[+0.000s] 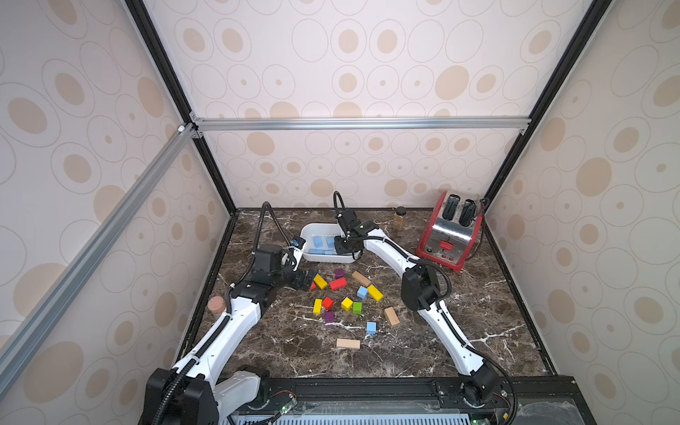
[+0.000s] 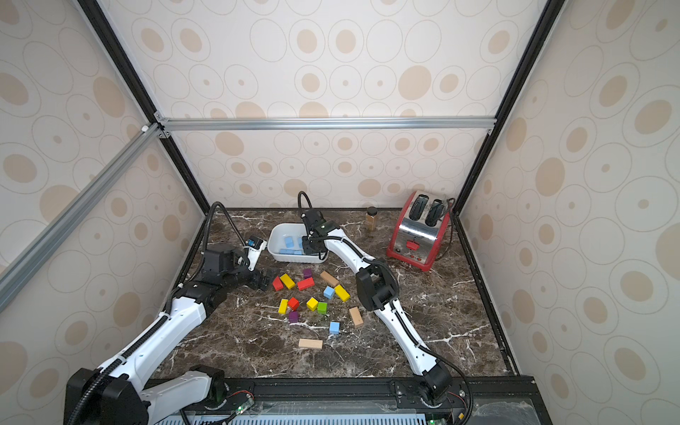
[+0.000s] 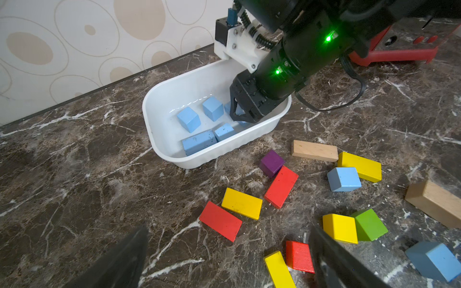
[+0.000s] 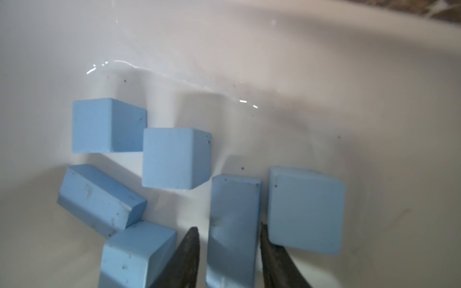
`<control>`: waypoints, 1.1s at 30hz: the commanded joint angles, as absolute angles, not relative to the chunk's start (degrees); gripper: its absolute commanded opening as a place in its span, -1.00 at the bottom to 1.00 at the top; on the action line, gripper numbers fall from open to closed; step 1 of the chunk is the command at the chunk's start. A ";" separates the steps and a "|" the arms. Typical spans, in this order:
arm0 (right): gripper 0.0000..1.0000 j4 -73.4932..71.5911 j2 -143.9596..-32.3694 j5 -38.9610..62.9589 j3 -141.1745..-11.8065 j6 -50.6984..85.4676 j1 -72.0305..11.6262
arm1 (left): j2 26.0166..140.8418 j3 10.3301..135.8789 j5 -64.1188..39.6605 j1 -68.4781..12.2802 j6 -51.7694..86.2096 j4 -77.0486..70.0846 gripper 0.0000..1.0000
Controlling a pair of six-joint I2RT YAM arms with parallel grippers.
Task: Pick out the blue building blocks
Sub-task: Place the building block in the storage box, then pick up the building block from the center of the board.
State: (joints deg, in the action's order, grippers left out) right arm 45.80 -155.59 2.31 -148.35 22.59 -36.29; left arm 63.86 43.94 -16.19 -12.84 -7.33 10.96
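Note:
Several blue building blocks (image 3: 188,119) lie in the white tray (image 1: 323,258) at the back of the table. My right gripper (image 4: 228,228) reaches down into the tray (image 3: 199,159). It is open a little around a long blue brick (image 4: 233,212) that rests on the tray floor, with a thin gap at one finger. Two more blue cubes sit on the marble among the mixed blocks, one (image 1: 362,292) beside a yellow brick and one (image 1: 371,327) nearer the front. My left gripper (image 1: 309,281) hangs wide open and empty, high at the left edge of the block pile.
Red, yellow, green, purple and tan blocks (image 1: 337,283) are scattered mid-table. A red toaster (image 1: 447,235) stands at the back right with a spice jar (image 1: 400,218) beside it. A cork-topped object (image 1: 216,304) sits by the left wall.

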 commanded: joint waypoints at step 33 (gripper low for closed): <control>0.80 44.47 -137.29 9.54 -139.19 16.28 -35.95 | 58.44 51.03 -16.85 -12.37 -11.05 16.64 0.99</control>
State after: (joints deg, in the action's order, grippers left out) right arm 44.05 -141.53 10.46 -141.05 18.48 -35.92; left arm 59.57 47.99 -16.23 -12.84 -8.49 14.68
